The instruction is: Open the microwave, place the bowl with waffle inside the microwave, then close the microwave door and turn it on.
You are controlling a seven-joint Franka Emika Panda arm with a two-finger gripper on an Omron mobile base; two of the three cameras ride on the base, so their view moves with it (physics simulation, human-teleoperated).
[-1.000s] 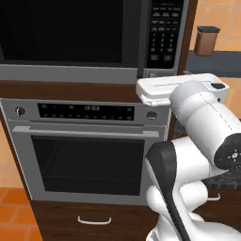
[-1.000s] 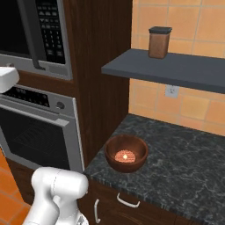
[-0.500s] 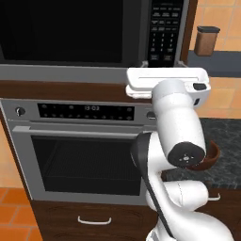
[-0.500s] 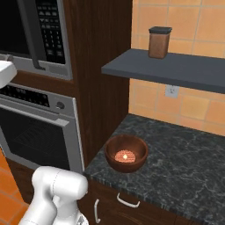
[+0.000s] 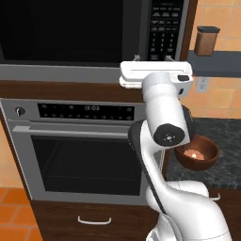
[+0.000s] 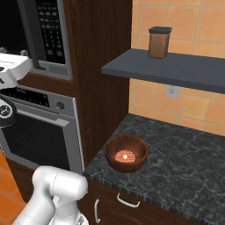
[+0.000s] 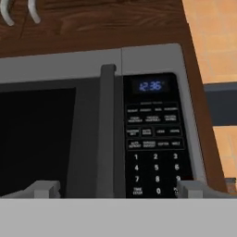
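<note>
Gripper sits raised in front of the microwave, fingers spread wide, nothing between them. In the hand view the tips bracket the bottom of the door handle, a vertical grey bar on the door's right edge, just left of the keypad. Door is shut, so step one is not yet done.

Key relation: the handle lies straight ahead of the gripper and a bit up, long axis vertical. The fingers are spread sideways across it, which suits a grab around the bar. How close the tips are to the door face I can't tell.

Hinge looks to be on the left, so I'd guess the door swings out toward the robot; the arm stands right in that path and will need to back off as it pulls. The oven below isn't in the way.

Bowl with waffle sits on the dark counter, to the right of the oven column and well below the microwave. It is near the front edge with open counter around it. Canister is up on the shelf, out of the way.
</note>
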